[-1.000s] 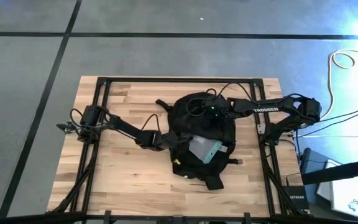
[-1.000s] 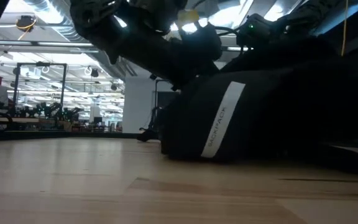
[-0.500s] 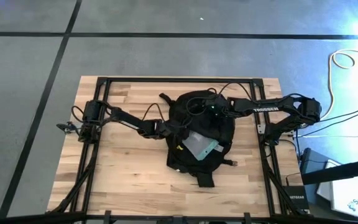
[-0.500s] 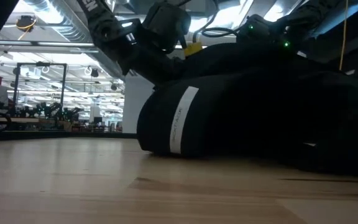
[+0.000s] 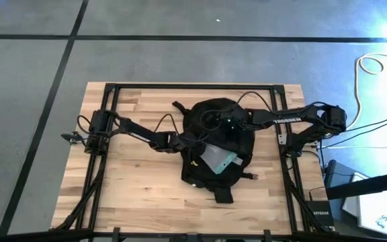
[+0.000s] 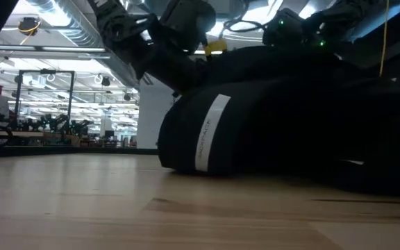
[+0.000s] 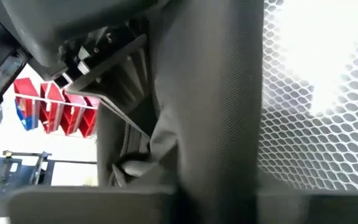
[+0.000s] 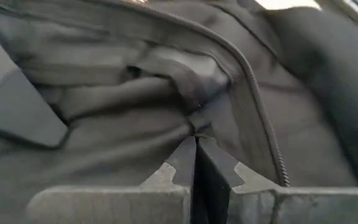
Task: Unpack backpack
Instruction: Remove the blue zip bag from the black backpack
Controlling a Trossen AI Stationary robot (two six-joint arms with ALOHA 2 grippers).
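A large black soft fabric backpack [image 5: 217,144] lies on the light wooden desk [image 5: 133,195], near the middle, a little toward the right edge. A translucent teal-edged pouch [image 5: 220,160] shows at its opening. The left gripper [image 5: 188,140] meets the backpack's left side. The right gripper [image 5: 232,121] is at its far part.
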